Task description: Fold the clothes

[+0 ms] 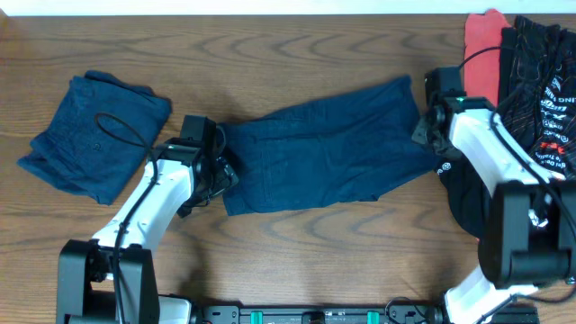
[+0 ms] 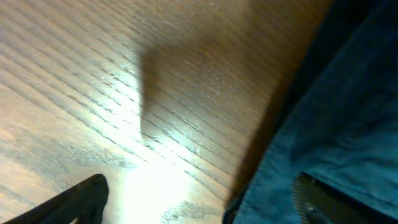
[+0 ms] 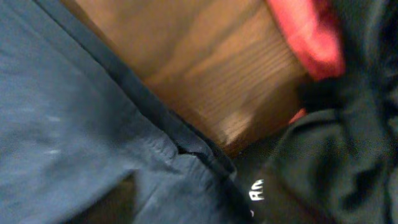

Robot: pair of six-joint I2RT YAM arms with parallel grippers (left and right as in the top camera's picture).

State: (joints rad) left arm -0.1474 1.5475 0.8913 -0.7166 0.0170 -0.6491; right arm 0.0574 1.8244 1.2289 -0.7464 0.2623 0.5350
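Sitting at edge of blue shorts [image 1: 315, 157], left tool [image 1: 219, 169] spread wide; right tool [image 1: 425, 126]: can't tell

Navy shorts [image 1: 324, 148] in the middle, a similar blue folded piece [image 1: 94, 135] at left, a red cloth [image 1: 483, 45] and black clothes [image 1: 540, 94] with white lettering at right, on a brown wood-grain table [image 1: 270, 261].

Two arms [image 1: 148, 198] [image 1: 486, 144], two blue garments [image 1: 90, 135] [image 1: 324, 148], one red garment [image 1: 483, 40], one dark pile [image 1: 540, 81] too tangled to count.
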